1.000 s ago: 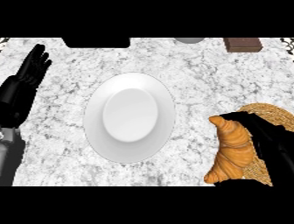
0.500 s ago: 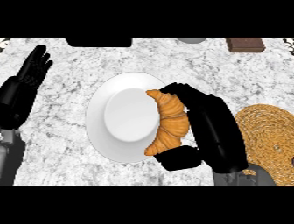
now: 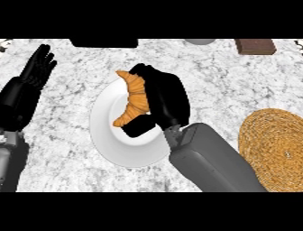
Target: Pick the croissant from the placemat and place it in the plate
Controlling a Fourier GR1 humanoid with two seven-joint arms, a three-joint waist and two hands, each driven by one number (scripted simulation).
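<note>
Seen from the head view, the right hand (image 3: 162,97) curls around a golden croissant (image 3: 133,98) above the upper part of a white plate (image 3: 127,144) on the marble counter (image 3: 67,149). The woven placemat (image 3: 277,140) lies at right, while the left hand (image 3: 28,85) rests open-fingered at the left edge.

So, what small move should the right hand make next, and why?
Probably lower slightly and open. The right hand is curled round the croissant, which is already over the upper part of the white plate, away from the placemat.
</note>
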